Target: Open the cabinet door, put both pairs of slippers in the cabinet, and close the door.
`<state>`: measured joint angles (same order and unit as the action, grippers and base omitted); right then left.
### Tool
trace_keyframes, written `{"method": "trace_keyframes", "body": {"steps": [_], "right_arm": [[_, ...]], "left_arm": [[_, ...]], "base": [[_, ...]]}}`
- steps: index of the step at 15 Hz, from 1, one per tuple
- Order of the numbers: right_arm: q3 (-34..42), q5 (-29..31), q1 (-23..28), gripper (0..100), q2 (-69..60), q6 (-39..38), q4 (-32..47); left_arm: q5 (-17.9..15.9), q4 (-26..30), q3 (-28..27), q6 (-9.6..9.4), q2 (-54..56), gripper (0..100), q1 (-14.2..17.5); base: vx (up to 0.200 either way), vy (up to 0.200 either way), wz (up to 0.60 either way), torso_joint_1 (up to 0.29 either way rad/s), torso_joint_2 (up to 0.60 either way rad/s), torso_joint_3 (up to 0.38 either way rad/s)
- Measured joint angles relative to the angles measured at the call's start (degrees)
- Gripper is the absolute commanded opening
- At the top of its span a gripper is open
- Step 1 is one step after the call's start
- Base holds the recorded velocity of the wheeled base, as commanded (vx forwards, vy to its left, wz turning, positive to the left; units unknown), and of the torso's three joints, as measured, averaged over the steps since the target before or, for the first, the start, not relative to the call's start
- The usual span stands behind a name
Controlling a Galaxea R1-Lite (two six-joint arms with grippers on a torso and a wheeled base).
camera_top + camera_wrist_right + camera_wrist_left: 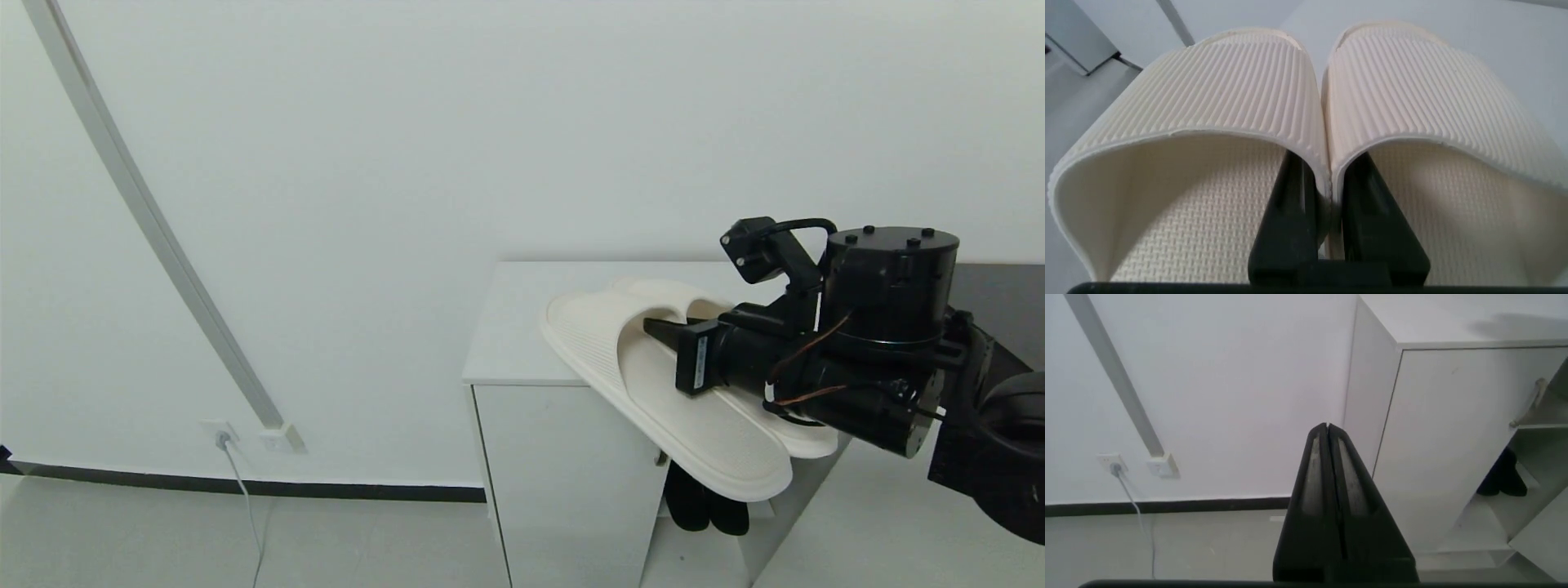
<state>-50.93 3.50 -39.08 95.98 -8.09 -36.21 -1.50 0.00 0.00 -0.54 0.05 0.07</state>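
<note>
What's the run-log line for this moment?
right tool: shut on white slippers, held by cabinet top | left tool: shut, empty | cabinet: open, black slippers inside

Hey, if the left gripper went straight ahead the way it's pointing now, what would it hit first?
Probably the white wall, just beside the side of the cabinet. The left gripper is shut and nothing shows between it and the wall, though depth is hard to judge.

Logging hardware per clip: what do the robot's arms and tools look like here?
The right arm is matte black, with a drum-shaped joint topped by bolts, a looping black cable, thin orange wires and a white label near the right tool. The left tool has two long, tapered black fingers.
</note>
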Motion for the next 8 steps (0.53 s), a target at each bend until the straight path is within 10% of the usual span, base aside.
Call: {"method": "trace_keyframes", "body": {"steps": [8], "right_arm": [[1.51, 0.2, -0.27, 0, -0.72, 0.27, 0.35]], "left_arm": [[0.0, 0.02, 0.0, 0.02, 0.0, 0, 0.0]], "base": [[-0.15, 0.0, 0.0, 0.002, 0.0, 0.002]]}}
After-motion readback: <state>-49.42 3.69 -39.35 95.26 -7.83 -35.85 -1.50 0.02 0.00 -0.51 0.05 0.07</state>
